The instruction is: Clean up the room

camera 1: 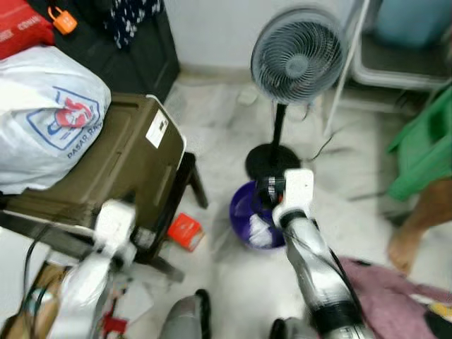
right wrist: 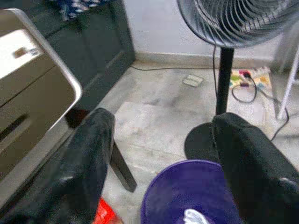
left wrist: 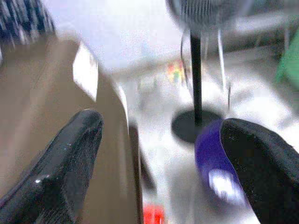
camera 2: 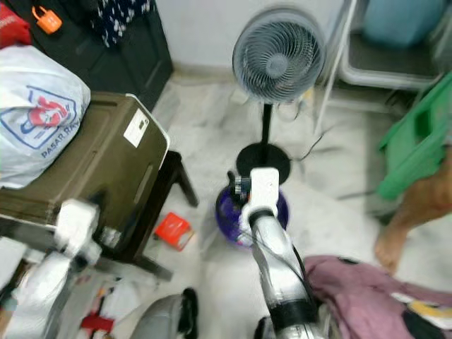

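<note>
A purple bin (camera 1: 247, 212) stands on the pale floor at the foot of a standing fan (camera 1: 296, 60), with white paper (camera 1: 260, 232) inside it. My right arm reaches over the bin, and the right gripper (right wrist: 159, 158) is open high above it with nothing between the fingers. A small red packet (camera 1: 185, 232) lies on the floor left of the bin. My left gripper (left wrist: 159, 158) is open too, held beside the olive box (camera 1: 106, 155) on the left, and its view is blurred.
A white plastic bag (camera 1: 42, 113) rests on the olive box, which sits on a dark stool. A person's bare foot (camera 1: 404, 247) and a green plastic stool are at the right. Pink cloth (camera 1: 395, 289) lies near my right side. A power strip (right wrist: 247, 77) lies behind the fan base.
</note>
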Robot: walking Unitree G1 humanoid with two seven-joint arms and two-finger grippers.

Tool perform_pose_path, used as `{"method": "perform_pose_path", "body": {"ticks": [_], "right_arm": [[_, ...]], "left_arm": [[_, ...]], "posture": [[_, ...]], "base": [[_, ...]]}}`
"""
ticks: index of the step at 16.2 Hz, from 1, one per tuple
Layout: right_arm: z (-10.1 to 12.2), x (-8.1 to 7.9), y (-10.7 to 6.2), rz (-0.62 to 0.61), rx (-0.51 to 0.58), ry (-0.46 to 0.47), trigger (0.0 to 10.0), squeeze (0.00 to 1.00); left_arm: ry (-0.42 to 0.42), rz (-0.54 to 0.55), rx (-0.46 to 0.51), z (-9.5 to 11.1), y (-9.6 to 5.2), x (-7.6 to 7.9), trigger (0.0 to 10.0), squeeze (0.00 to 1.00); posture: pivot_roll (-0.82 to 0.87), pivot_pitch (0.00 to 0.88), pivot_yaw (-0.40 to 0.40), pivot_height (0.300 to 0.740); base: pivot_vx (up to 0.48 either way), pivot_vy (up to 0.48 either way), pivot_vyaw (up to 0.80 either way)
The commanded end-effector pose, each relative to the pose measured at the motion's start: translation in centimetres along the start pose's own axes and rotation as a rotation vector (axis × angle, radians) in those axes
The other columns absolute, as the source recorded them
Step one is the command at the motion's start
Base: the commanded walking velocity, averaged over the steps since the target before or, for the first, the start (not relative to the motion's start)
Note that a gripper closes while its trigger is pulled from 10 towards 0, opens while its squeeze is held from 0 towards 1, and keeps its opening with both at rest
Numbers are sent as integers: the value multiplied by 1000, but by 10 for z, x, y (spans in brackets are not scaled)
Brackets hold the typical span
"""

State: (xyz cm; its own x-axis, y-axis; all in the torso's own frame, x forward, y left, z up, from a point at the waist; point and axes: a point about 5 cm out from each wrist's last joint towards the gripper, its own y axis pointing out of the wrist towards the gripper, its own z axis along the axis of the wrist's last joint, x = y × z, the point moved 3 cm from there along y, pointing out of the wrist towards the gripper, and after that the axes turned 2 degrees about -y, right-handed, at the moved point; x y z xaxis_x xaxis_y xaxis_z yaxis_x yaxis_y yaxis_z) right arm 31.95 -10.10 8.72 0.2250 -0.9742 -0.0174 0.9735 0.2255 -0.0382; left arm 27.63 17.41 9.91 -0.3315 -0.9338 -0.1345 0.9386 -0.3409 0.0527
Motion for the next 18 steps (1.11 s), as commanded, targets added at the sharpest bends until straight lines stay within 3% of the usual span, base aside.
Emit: {"method": "perform_pose_path", "body": {"ticks": [1, 4, 6, 7, 9, 11, 13, 16, 18], "right_arm": [[9, -13, -6, 86, 12, -30, 10000, 1000], [13, -10, -10, 140, 16, -92, 10000, 1000], [23, 1, -3, 140, 6, -108, 10000, 1000], [28, 4, 0, 130, 19, -112, 10000, 1000], [49, 23, 11, -13, 93, -74, 10000, 1000], [52, 34, 9, -101, 122, -67, 10000, 1000], [43, 48, -4, -201, 106, 17, 10000, 1000], [30, 57, -24, -240, 64, 9, 10000, 1000], [11, 67, -58, -250, -10, -23, 10000, 1000]], "left_arm": [[20, 25, 19, 12, 6, -2, 10000, 0], [-4, 42, 67, 31, 27, 8, 10000, 0], [1, 36, 81, 40, 46, 17, 10000, 0], [12, 33, 88, 41, 49, 19, 10000, 0], [16, 78, 94, 40, 55, 18, 10000, 0], [9, 120, 106, 42, 56, 13, 10000, 0], [-7, 164, 132, 44, 56, 5, 10000, 0], [20, 135, 149, 48, 60, 12, 10000, 0], [-18, 124, 133, 45, 61, 16, 10000, 0]], "posture": [[70, 40, 78, 740], [29, 0, 80, 740], [0, 0, 81, 740], [-9, 0, 76, 740], [-20, 0, 56, 740], [-18, 0, 47, 740], [-32, 0, 46, 740], [-48, 0, 56, 740], [-78, 0, 63, 740]], "base": [[0, 0, 0], [0, 0, 0], [0, 0, 0], [0, 0, 0], [0, 0, 0], [0, 0, 0], [0, 0, 0], [0, 0, 0], [0, 0, 0]]}}
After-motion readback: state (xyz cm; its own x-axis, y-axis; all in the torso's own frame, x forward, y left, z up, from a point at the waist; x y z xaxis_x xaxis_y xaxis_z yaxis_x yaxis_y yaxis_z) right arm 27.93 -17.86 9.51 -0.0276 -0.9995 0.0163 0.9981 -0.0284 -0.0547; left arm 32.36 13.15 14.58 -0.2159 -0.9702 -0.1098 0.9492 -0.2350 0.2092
